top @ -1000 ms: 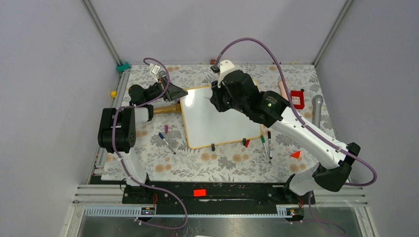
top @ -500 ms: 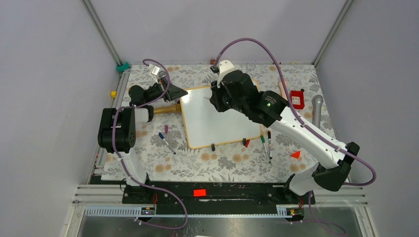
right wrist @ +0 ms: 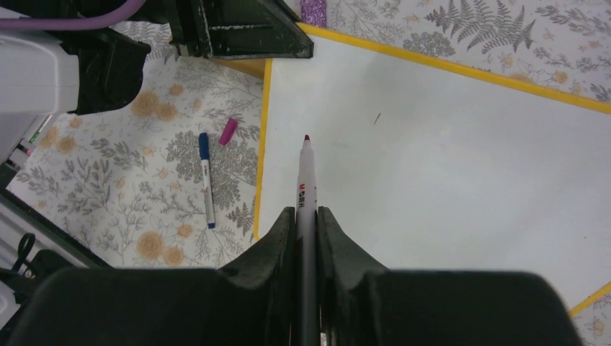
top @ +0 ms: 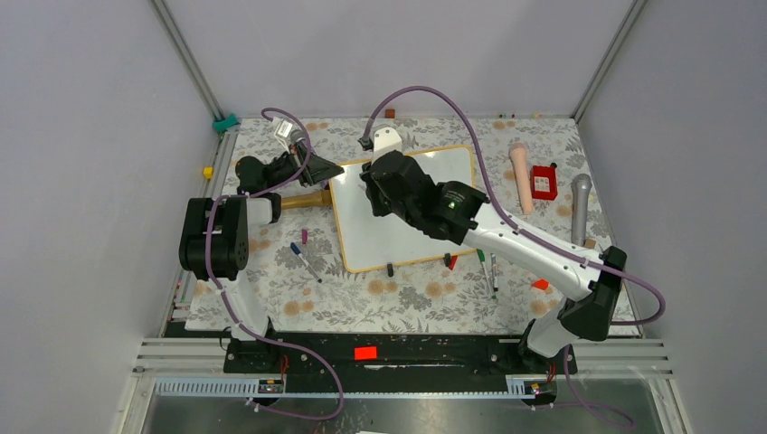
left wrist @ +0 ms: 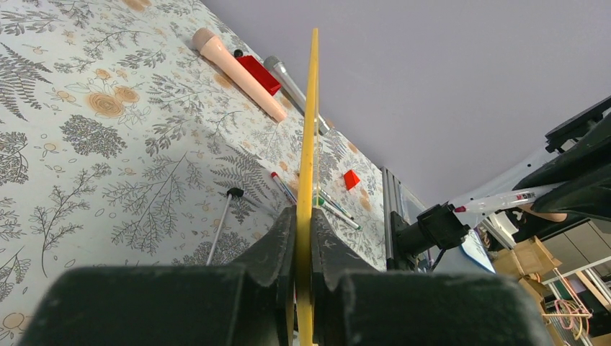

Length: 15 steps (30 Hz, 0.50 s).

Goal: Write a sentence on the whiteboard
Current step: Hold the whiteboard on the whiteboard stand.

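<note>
yellow whiteboard [left wrist: 311,130] rim clamped in left hand [left wrist: 302,238], right hand [right wrist: 306,223] gripping marker [right wrist: 305,180]

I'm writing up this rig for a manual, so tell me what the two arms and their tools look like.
Both arms mix white links with bulky black joint housings. A purple cable loops along each arm. The right arm shows a small green light on a black joint and a white cap near its wrist. The left arm rises from a black base rail. The left tool and right tool have matte black, wedge-shaped fingers.
</note>
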Each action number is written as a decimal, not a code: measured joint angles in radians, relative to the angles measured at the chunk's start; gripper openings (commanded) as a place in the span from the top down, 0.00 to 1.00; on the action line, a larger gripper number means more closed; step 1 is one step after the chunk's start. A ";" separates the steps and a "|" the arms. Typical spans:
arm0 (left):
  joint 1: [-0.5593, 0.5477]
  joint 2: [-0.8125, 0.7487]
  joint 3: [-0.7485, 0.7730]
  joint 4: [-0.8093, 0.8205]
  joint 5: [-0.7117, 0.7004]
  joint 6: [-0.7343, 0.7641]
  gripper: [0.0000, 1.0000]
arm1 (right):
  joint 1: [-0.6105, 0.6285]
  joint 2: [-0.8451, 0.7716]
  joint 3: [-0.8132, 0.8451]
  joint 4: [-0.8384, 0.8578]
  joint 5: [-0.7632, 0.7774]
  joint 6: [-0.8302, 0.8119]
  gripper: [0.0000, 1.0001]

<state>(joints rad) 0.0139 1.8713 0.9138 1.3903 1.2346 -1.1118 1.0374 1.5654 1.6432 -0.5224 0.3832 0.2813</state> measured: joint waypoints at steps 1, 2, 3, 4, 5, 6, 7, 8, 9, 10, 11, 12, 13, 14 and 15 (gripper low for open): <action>0.000 0.000 0.000 0.000 0.000 -0.002 1.00 | 0.005 0.004 -0.002 0.009 0.018 0.000 1.00; 0.000 0.000 0.000 0.001 0.000 -0.003 1.00 | 0.008 0.011 -0.003 0.023 0.038 -0.003 1.00; 0.000 0.000 0.000 0.001 0.000 -0.003 1.00 | 0.009 0.016 -0.003 0.035 0.054 -0.006 1.00; 0.000 -0.001 0.000 0.000 0.001 -0.002 1.00 | 0.009 0.021 -0.003 0.049 0.073 -0.008 1.00; 0.000 -0.003 0.000 0.000 0.002 0.001 1.00 | 0.010 0.025 -0.003 0.058 0.084 -0.009 1.00; -0.001 -0.005 0.000 -0.001 0.003 0.004 1.00 | 0.010 0.029 -0.003 0.067 0.096 -0.010 1.00; -0.002 -0.010 -0.003 -0.002 0.002 0.006 1.00 | 0.012 0.032 -0.003 0.074 0.111 -0.011 1.00; -0.002 -0.016 -0.008 -0.002 -0.002 0.006 1.00 | 0.014 0.033 -0.003 0.080 0.129 -0.010 1.00; -0.002 -0.021 -0.013 -0.002 -0.003 0.005 1.00 | 0.016 0.034 -0.003 0.087 0.141 -0.010 1.00; -0.002 -0.027 -0.018 -0.001 -0.005 0.006 1.00 | 0.018 0.034 -0.004 0.091 0.153 -0.010 1.00; -0.003 -0.033 -0.024 -0.001 -0.008 0.006 1.00 | 0.021 0.034 -0.006 0.096 0.161 -0.010 1.00; -0.003 -0.037 -0.027 0.000 -0.010 0.007 1.00 | 0.023 0.034 -0.010 0.106 0.171 -0.010 1.00; -0.005 -0.040 -0.031 0.001 -0.014 0.008 1.00 | 0.025 0.033 -0.018 0.114 0.178 -0.009 1.00; -0.008 -0.040 -0.034 0.003 -0.019 0.009 1.00 | 0.026 0.031 -0.027 0.118 0.182 -0.008 1.00; -0.010 -0.041 -0.035 0.003 -0.023 0.009 1.00 | 0.026 0.029 -0.039 0.118 0.184 -0.007 1.00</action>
<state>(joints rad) 0.0036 1.8301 0.8783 1.3930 1.2118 -1.1027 1.0637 1.5940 1.6047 -0.4042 0.5674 0.2745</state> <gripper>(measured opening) 0.059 0.175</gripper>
